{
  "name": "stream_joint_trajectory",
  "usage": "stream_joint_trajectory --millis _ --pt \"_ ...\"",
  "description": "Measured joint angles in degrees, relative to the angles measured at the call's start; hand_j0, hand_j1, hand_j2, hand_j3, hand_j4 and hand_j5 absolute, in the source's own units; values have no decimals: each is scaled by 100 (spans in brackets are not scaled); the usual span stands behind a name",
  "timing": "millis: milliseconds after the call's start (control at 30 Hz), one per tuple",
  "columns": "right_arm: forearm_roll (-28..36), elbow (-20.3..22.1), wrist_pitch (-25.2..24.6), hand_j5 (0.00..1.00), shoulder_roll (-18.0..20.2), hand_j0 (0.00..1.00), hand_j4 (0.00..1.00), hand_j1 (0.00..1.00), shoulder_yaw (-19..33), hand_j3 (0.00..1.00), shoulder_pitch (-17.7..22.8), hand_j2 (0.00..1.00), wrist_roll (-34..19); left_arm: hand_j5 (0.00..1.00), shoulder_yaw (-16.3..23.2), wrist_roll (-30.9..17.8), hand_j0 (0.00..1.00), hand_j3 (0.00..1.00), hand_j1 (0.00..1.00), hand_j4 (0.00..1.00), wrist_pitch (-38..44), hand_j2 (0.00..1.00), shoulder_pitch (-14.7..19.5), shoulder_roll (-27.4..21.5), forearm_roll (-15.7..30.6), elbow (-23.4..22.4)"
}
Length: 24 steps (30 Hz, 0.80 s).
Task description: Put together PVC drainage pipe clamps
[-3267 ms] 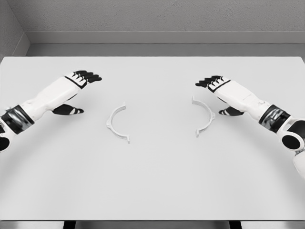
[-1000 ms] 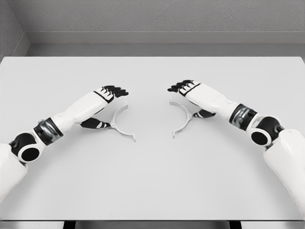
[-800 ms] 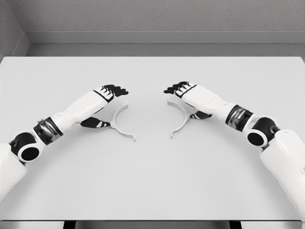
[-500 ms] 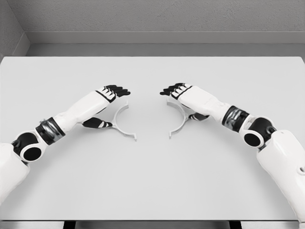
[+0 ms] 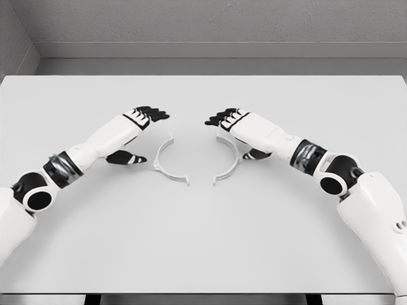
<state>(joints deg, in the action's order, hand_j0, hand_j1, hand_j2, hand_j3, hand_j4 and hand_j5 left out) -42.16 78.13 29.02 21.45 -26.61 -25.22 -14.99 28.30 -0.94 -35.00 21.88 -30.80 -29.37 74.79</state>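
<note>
Two white semicircular plastic clamp halves lie mid-table on the pale grey flat tabletop (image 5: 203, 241), with wide bare surface toward every edge. Left hand (image 5: 137, 130) reaches in, fingers extended and loosely spread, thumb low, holding nothing; the left clamp half (image 5: 166, 165) sits just right of it. Right clamp half (image 5: 229, 162) lies beneath the right hand (image 5: 238, 130), whose fingers stretch flat above its upper end; whether they touch is unclear.

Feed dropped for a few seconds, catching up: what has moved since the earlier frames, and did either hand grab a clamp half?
Both hands moved inward, pushing the halves together. The left clamp half slid right, the right clamp half slid left; their lower ends are now close, not joined. The left hand and right hand stay open against the outer curves, grasping nothing. The table is unchanged.
</note>
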Motion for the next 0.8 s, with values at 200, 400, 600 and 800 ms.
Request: stream_joint_trajectory --millis 200,400,600,800 --pt "-1 -104 -3 100 -13 100 100 100 -19 100 -35 100 2 100 67 -5 100 100 100 100 0 100 18 77 -59 -151" --pt "-2 -129 -3 100 -5 100 100 100 -15 100 -9 100 1 100 88 -6 100 100 100 100 0 100 18 151 -78 -196" --pt "-1 -99 -4 100 -30 100 100 100 -37 100 -9 100 -4 100 91 -6 100 100 100 100 0 100 18 209 -83 -203" --pt "-1 -96 -4 100 -126 100 100 100 -86 100 -26 100 -177 100 98 -10 100 100 100 100 0 100 9 259 -89 -199"
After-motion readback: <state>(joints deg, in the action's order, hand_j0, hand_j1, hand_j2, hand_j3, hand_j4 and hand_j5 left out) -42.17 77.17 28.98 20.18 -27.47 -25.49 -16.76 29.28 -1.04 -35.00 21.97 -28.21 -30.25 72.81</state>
